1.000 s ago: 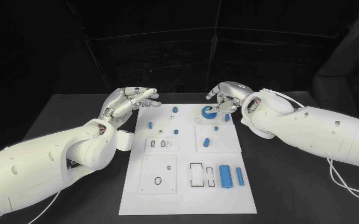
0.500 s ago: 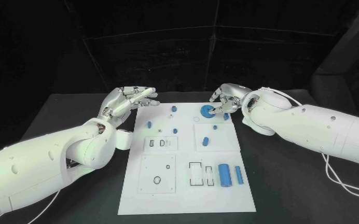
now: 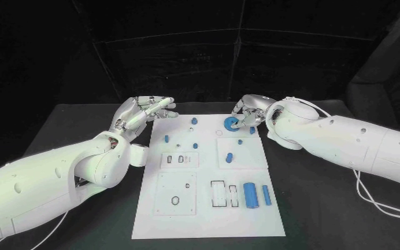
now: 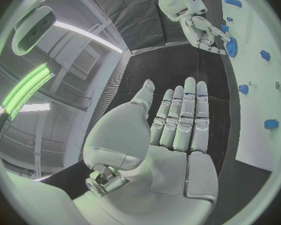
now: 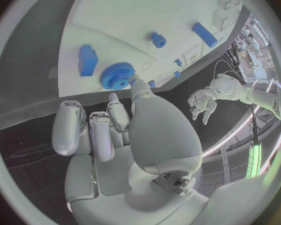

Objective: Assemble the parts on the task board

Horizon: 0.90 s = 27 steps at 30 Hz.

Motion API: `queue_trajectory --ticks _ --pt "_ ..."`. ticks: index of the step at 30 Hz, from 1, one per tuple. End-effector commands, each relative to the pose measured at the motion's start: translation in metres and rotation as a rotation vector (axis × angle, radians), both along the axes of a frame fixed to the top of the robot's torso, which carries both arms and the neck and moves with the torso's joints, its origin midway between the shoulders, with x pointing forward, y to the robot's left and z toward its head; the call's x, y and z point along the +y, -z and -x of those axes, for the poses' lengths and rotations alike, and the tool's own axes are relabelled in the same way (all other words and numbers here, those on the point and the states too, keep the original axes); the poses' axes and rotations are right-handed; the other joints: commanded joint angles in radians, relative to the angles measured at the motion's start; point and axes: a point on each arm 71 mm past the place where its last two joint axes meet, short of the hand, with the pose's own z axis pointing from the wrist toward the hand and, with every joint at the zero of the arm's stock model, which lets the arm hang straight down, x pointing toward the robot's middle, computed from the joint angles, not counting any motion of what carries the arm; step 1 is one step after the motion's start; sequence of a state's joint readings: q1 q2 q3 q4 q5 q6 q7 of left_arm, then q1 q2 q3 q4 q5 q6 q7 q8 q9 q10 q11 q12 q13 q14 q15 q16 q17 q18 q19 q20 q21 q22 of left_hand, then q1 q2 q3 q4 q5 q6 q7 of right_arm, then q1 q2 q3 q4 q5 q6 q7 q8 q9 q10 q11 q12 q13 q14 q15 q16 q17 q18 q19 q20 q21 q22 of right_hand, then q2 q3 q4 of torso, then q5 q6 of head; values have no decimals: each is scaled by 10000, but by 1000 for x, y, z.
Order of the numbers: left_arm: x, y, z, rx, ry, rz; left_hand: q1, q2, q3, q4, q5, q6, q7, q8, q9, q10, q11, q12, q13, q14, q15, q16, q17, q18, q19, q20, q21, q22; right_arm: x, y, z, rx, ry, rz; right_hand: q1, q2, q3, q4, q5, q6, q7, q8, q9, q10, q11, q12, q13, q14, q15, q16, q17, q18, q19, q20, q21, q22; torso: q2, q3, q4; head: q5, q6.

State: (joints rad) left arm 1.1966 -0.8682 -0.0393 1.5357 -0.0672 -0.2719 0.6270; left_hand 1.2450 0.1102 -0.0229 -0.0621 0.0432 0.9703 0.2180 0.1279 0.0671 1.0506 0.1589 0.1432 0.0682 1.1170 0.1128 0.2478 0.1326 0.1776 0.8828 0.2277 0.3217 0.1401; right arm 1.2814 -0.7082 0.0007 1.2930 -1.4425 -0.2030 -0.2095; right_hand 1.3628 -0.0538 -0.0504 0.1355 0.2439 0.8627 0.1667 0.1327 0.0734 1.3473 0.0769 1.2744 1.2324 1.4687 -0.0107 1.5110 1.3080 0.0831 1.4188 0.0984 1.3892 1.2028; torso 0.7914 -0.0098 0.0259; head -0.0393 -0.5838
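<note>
Task board (image 3: 208,215) lying mid-table, white plate. Left hand (image 3: 148,110) hovering just off board's far left corner, fingers straight, carrying nothing. Right hand (image 3: 250,113) curling over far right corner, thumb tip touching blue gear (image 3: 231,125); whether gripping, I cannot tell. Gear looking light, rigid, toothed rim offering grip; I'm judging rim pinch best. Blue pegs (image 3: 229,158) standing near; open table beyond board's far edge for retreat.
</note>
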Motion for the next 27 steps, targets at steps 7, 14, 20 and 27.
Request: queue_trajectory --ticks 7,14,20,27 --pt "-1 -1 0 -48 163 74 28 91 11 -57 51 75 19 -36 -12 30 36 -47 -10 71 7 -25 16 55 87 1 43 -10 6 3 -2 203 -155 486 248 89 -4 -51 58 24 -17 117 12 303 -15 392 425 748 71 72 1254 -129 82 10 111 88 -6 -3 -11 -3 -61" --pt "-1 -1 0 -38 170 73 42 105 24 -74 51 80 18 -47 -12 35 36 -59 -11 72 7 -31 20 55 89 0 41 -13 6 4 -4 247 -110 719 429 237 101 -168 -235 97 -24 197 8 565 -19 825 916 756 70 103 1331 -147 108 10 180 198 -5 3 -10 -16 -88" --pt "-1 -1 0 -33 167 69 42 105 24 -74 51 80 18 -47 -12 35 36 -59 -11 72 7 -31 20 55 89 0 41 -13 7 5 -4 239 -108 820 727 479 392 -374 -333 327 -49 320 27 726 -51 1074 1212 765 49 125 1389 -158 125 -7 227 273 -4 10 -15 -9 -107" --pt "-1 -1 0 -27 162 63 42 105 24 -74 51 80 18 -47 -12 35 36 -59 -11 72 7 -31 20 55 89 0 41 -13 7 5 -4 87 -132 1029 1074 673 903 -709 -469 569 -60 366 4 802 -74 1200 1385 771 24 142 1438 -180 166 -34 298 402 -2 10 -14 -17 -117"
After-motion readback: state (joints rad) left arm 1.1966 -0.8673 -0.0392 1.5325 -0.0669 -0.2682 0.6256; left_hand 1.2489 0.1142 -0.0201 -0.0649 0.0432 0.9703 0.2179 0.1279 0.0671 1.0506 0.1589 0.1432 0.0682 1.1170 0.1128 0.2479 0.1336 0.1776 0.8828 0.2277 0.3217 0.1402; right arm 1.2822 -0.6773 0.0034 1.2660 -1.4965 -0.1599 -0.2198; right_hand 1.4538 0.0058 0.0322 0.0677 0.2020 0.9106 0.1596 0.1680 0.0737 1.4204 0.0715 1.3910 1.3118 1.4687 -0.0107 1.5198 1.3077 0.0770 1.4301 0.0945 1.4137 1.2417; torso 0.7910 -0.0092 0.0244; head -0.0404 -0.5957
